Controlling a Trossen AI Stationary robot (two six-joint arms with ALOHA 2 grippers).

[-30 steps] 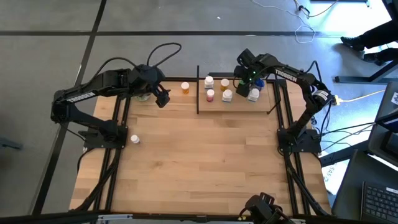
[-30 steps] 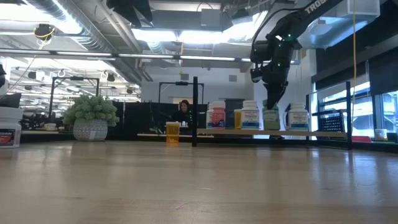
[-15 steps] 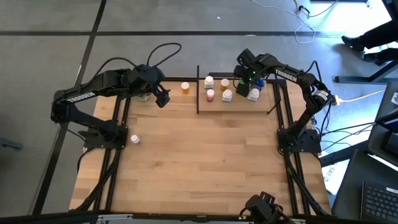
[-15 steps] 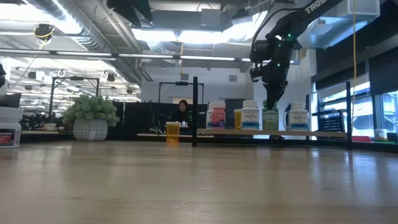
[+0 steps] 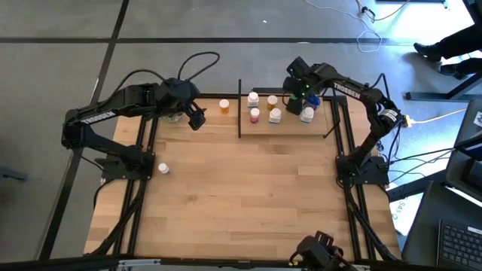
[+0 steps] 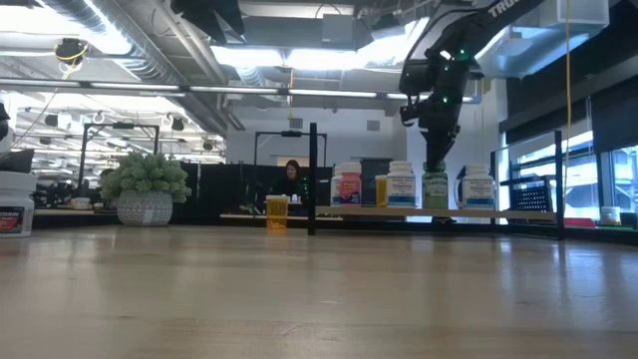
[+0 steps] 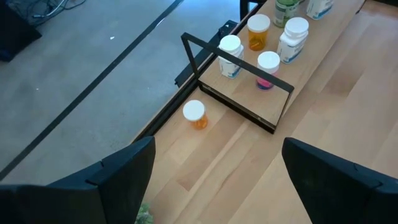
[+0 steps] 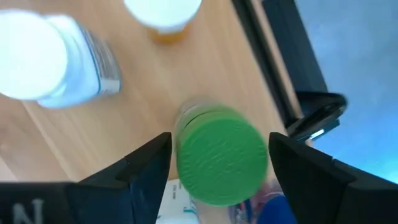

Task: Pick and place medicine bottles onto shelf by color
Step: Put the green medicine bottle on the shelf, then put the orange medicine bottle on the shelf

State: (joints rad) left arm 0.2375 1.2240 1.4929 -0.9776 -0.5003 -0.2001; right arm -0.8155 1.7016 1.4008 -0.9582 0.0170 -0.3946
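Your right gripper (image 8: 214,155) straddles the green-capped bottle (image 8: 219,152) on the shelf (image 5: 320,124), fingers spread; retreat upward next.

A robotics lab inside an open-plan office or industrial space — the low view shows exposed ceiling ducts (image 6: 130,45) and pipes, strip lights, and a person (image 6: 293,178) seated at a far desk. The wooden table (image 5: 248,196) stands on bare grey concrete floor (image 5: 60,45), with loose cables (image 5: 422,120) trailing beside it — and a laptop (image 5: 459,241) at the table's corner.
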